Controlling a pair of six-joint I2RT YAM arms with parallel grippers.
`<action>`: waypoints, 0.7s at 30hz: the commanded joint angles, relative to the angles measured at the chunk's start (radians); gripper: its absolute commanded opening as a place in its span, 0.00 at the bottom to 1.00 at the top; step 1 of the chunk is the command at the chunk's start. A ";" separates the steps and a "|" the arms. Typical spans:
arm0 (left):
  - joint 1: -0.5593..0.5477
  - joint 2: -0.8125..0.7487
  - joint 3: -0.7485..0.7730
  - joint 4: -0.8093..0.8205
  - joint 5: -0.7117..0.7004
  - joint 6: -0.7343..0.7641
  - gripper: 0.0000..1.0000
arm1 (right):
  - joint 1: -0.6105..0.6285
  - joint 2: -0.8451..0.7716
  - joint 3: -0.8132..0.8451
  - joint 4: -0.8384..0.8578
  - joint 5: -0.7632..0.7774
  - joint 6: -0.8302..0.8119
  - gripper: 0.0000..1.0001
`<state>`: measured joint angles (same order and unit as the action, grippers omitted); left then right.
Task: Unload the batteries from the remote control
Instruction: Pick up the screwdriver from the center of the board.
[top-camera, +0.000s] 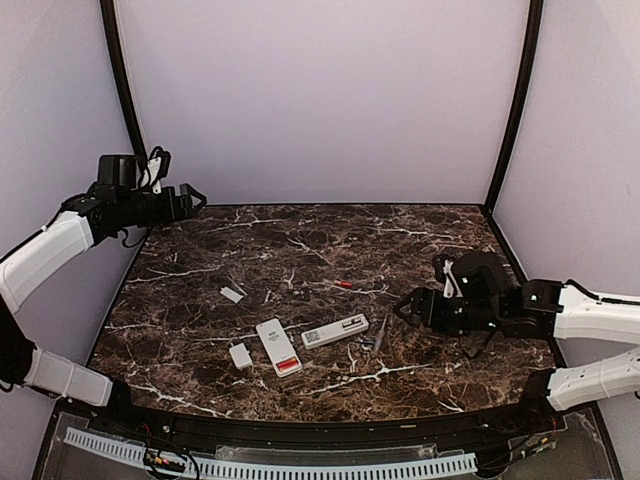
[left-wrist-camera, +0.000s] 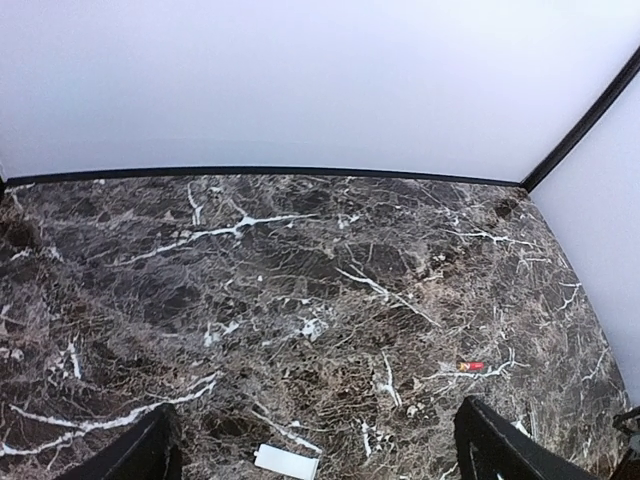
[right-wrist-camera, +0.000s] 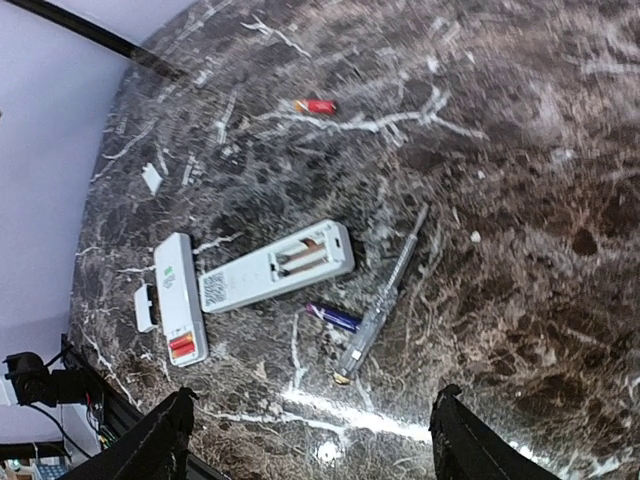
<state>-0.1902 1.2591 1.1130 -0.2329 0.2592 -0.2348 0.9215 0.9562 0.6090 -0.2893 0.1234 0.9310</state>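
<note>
Holding a red battery (right-wrist-camera: 181, 346), one remote (right-wrist-camera: 175, 285) gapes open; left claw (left-wrist-camera: 316, 415) and right claw (right-wrist-camera: 315, 400) stand released.

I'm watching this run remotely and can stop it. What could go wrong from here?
1. The remote with red showing at its near end likely holds a battery; prying there may slide it.
2. The purple battery lies close beside the other remote and a slim tool, so the right gripper reaching in could knock either.
3. The loose red battery could roll if bumped.
</note>
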 joint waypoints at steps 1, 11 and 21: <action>0.042 -0.040 -0.031 -0.013 0.051 -0.031 0.93 | -0.004 0.137 0.051 -0.073 -0.033 0.118 0.77; 0.043 -0.169 -0.067 -0.002 0.006 -0.035 0.93 | -0.004 0.464 0.229 -0.106 -0.060 0.116 0.66; 0.043 -0.187 -0.067 -0.009 0.017 -0.034 0.92 | -0.004 0.639 0.365 -0.215 -0.022 0.108 0.51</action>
<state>-0.1490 1.0870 1.0588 -0.2344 0.2691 -0.2626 0.9215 1.5425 0.9379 -0.4484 0.0757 1.0340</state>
